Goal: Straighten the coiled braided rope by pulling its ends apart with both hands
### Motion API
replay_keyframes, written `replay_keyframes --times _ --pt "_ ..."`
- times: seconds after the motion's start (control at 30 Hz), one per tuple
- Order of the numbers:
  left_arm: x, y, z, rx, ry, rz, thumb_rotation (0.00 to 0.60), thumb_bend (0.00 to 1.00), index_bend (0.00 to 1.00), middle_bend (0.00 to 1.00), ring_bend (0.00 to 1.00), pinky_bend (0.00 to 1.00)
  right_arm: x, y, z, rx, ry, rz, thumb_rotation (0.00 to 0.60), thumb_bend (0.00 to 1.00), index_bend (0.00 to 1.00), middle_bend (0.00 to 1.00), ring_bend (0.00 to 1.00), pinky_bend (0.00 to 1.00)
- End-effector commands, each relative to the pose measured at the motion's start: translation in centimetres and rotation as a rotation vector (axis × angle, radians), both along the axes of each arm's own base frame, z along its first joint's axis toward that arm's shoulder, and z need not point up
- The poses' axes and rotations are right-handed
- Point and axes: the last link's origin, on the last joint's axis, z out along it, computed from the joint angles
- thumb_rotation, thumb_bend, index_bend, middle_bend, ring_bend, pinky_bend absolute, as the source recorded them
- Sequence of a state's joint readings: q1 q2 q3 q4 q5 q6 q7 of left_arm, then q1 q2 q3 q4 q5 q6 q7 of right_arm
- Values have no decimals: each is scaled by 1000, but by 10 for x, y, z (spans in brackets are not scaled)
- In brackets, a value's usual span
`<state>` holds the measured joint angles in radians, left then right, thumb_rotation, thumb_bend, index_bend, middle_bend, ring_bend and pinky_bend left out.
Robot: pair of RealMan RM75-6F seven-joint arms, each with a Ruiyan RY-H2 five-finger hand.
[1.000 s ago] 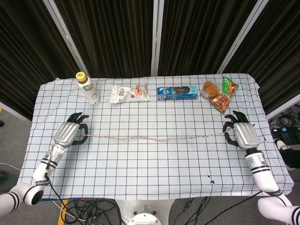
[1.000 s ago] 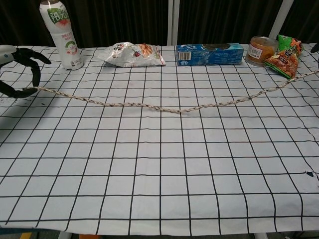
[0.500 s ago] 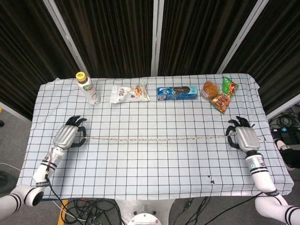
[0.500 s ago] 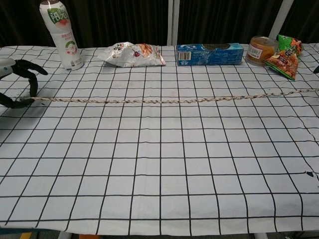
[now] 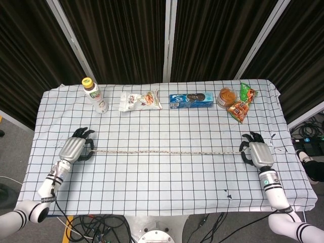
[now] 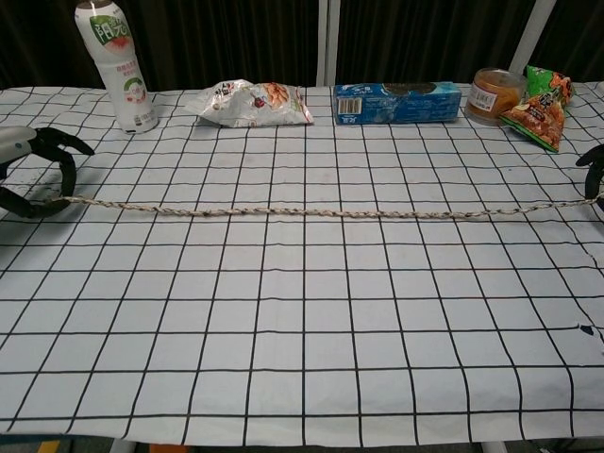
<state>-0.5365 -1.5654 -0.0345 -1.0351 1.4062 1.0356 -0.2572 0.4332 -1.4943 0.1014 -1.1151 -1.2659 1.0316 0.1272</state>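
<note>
The braided rope (image 5: 167,152) lies in a nearly straight line across the checked tablecloth, also across the middle of the chest view as the rope (image 6: 321,213). My left hand (image 5: 75,149) pinches its left end at the table's left side; in the chest view the left hand (image 6: 28,170) shows curled fingers with the rope end between them. My right hand (image 5: 257,153) grips the other end at the right side. Only the fingertips of the right hand (image 6: 595,175) reach into the chest view at its right edge.
Along the table's far edge stand a drink bottle (image 5: 95,95), a snack bag (image 5: 139,100), a blue biscuit box (image 5: 191,100), a small jar (image 5: 227,96) and a green-orange snack packet (image 5: 243,104). The tablecloth's (image 5: 167,192) edges lie several squares away from both hands.
Both hands have moved towards me, carrying the rope ends with them. The rope has gone from a sagging curve to a straight taut line, and now lies lower on the table.
</note>
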Motion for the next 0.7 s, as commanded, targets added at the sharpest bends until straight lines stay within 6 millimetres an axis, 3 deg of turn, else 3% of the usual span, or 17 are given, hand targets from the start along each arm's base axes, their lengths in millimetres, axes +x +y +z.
replay_keyframes --times 0.03,0.17,0.3,0.43,0.53,0.7 --pt "-1 -1 -1 -4 5 1 600 355 418 122 0 0 -2 2 -2 3 -3 -6 600 324 322 114 0 0" --pt "-1 -2 -2 -8 6 6 600 323 295 117 0 0 -3 4 -1 -2 -5 -13 600 280 181 86 0 0" --pt "1 -3 5 6 0 1 600 282 229 106 0 0 1 7 8 -36 -25 0 600 281 126 75 0 0" --pt "2 -5 31 74 -40 1 600 248 212 99 0 0 8 14 32 -94 -33 39 600 287 122 73 0 0" --pt "-2 -12 63 159 -65 17 600 228 212 99 0 0 10 25 57 -131 -19 65 600 296 119 73 0 0" --pt "-19 -39 111 291 -66 74 600 208 212 99 0 0 11 52 97 -197 5 84 600 304 114 88 0 0"
